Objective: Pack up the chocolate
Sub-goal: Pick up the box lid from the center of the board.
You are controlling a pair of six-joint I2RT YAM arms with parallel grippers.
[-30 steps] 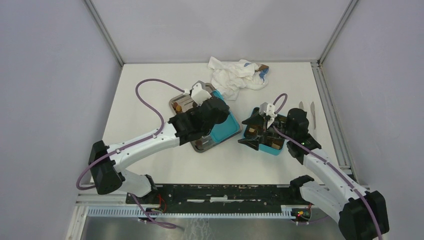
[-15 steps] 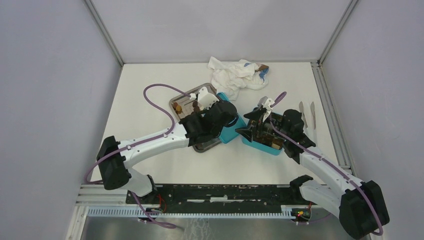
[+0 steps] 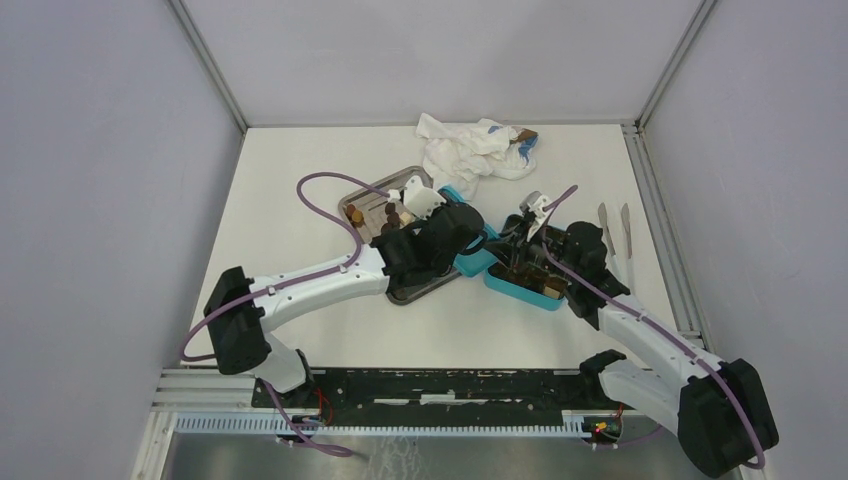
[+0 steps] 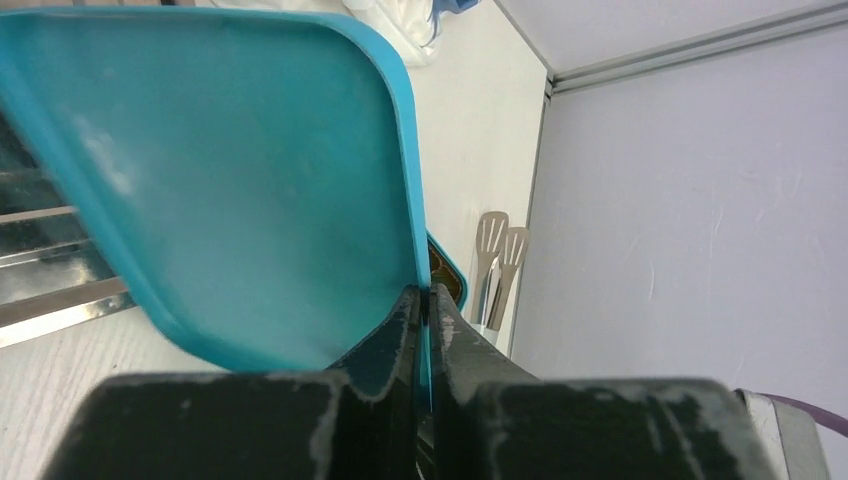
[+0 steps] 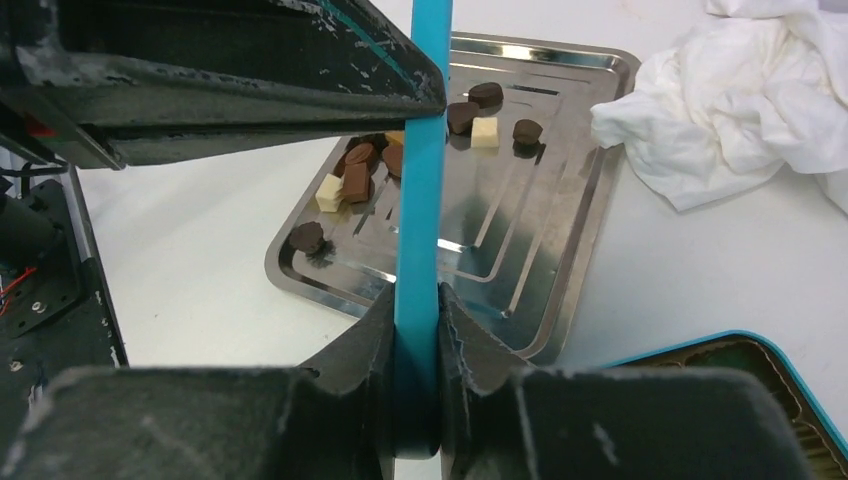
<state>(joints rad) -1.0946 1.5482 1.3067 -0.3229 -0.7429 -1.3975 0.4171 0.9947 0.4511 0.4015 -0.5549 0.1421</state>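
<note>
**A:** Where was the chocolate (image 5: 352, 172)?

**B:** Loose on the steel tray (image 5: 560, 270), mid-table, nearer the far edge. Both left gripper (image 4: 425, 303) and right gripper (image 5: 417, 312) were clamped on the teal lid (image 4: 250, 180). Pieces looked light and smeary, so I'd pinch their sides gently.

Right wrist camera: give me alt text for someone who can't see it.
The right gripper clamps a teal lid seen edge-on. Behind it, a steel tray holds scattered dark, light brown and cream chocolates, with a crumpled white cloth at upper right.

No legible text anywhere, seemingly.
</note>
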